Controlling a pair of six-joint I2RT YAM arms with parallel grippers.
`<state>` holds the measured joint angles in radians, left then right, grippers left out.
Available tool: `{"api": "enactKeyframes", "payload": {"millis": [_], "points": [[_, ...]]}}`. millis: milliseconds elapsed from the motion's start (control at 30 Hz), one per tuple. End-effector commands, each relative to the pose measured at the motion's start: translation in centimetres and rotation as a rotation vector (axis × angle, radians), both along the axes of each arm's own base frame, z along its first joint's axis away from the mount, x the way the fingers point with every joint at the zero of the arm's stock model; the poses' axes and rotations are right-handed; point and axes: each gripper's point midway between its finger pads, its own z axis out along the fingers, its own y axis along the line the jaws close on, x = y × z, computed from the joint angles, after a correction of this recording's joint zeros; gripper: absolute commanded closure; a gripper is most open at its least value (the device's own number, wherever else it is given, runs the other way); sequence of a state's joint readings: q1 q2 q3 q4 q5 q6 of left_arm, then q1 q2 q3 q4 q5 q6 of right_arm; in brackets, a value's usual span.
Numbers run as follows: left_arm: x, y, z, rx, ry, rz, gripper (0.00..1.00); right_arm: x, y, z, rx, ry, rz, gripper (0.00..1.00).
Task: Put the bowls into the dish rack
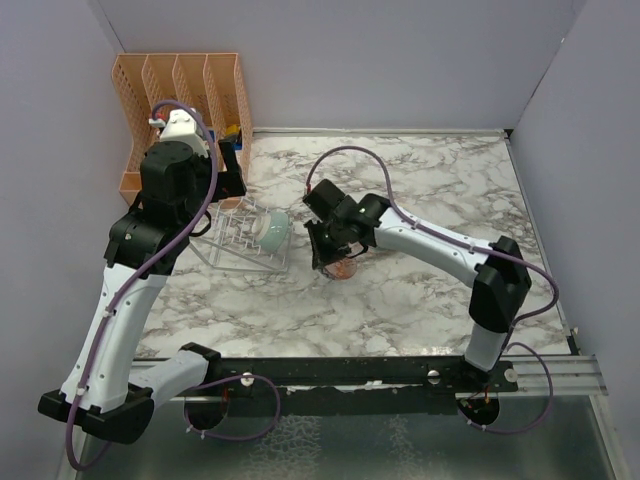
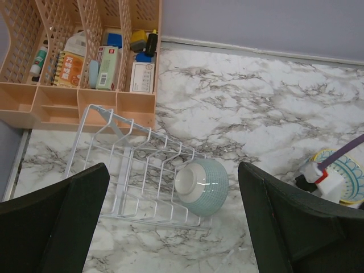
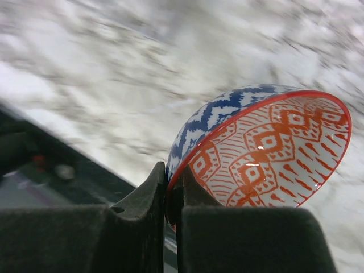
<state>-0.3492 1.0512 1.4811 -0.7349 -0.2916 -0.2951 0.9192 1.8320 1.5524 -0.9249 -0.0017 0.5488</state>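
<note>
At the desk's (image 1: 420, 300) back-left corner stands the orange file organiser (image 2: 79, 105), its slots packed with cartons. One orange packet (image 2: 67, 68) bears bold Chinese characters, and a pale box (image 2: 105, 68) and a white box (image 2: 142, 77) carry fine print, but none of it is sharp enough to read.

Just in front, its rear corner almost touching the organiser, lies the dish rack (image 2: 122, 170). A teal ribbed bowl (image 2: 207, 185) rests on its side among the prongs at the rack's right end; the left rows are bare.

The left hand (image 2: 170, 170) hangs above the rack, fingers spread wide with nothing between them.

The right hand (image 1: 335, 255) sits just off the rack's right edge, its fingers (image 3: 142, 205) pinched narrow on the rim of a red-and-blue patterned bowl (image 3: 256, 153) — orange-red diamonds inside, blue zigzags outside. Whether this bowl touches the desk I cannot tell; the wrist view is blurred behind it.

A yellow-rimmed bowl (image 2: 348, 170) shows at the left wrist view's right margin, partly hidden by a white fitting and a purple cable (image 2: 341, 153).

Bare marble runs from the rack rightward and back to the grey walls — ample room on that side, little toward the organiser.
</note>
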Motion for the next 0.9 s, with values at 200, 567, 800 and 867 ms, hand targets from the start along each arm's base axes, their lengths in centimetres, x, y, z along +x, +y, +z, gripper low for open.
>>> {"api": "enactKeyframes", "payload": {"millis": [200, 567, 800, 867], "points": [[-1.4, 1.3, 5.4, 0.001, -0.114, 0.041, 0.01, 0.3, 9.9, 17.2, 1.006, 0.08, 0.135, 0.99], [-2.2, 1.7, 7.0, 0.007, -0.151, 0.036, 0.01, 1.5, 12.5, 21.6, 1.451, 0.166, 0.179, 0.99], [-2.4, 1.8, 6.9, 0.022, -0.152, 0.037, 0.01, 4.0, 13.2, 20.6, 1.568, 0.21, 0.044, 0.99], [-2.4, 1.7, 6.8, 0.024, -0.151, 0.034, 0.01, 4.7, 13.2, 20.0, 1.603, 0.207, 0.015, 0.99]]}}
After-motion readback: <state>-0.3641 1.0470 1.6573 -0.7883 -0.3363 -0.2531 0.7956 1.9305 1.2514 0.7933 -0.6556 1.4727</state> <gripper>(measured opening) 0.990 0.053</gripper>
